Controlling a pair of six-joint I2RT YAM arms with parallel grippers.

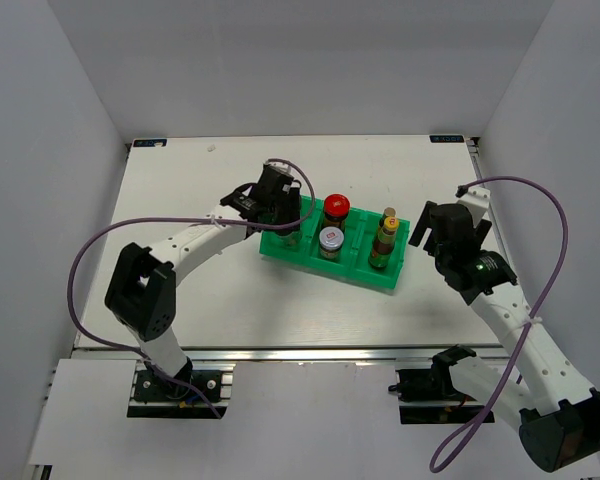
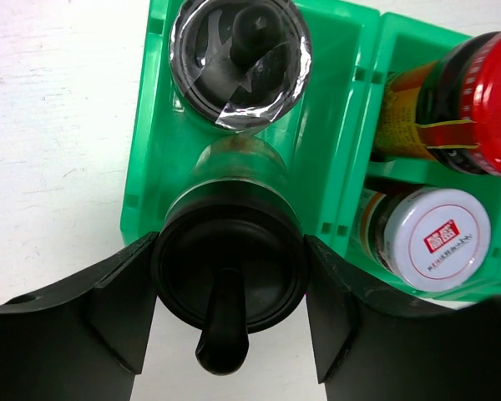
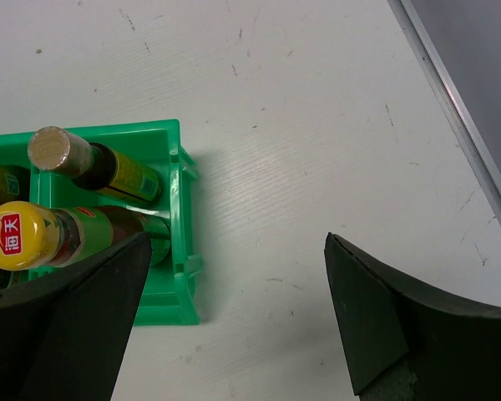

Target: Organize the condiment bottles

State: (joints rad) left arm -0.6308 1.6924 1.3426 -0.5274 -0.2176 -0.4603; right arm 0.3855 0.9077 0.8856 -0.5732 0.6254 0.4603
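White table — a green tray holds bottles in pairs. Left gripper clamps a black-capped shaker in the end compartment; right gripper gapes beside the other end.

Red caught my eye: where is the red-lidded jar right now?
From the top camera, the red-lidded jar stands in the green tray's middle compartment, just behind the silver-lidded jar.

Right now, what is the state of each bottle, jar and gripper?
left gripper: shut on near shaker
near shaker: gripped, upright in tray end compartment
far shaker: free, same compartment
red-lidded jar: lidded, middle compartment
silver-lidded jar: lidded, middle compartment
yellow-capped bottle: capped, other end compartment
tan-capped bottle: capped, beside it
right gripper: open, empty
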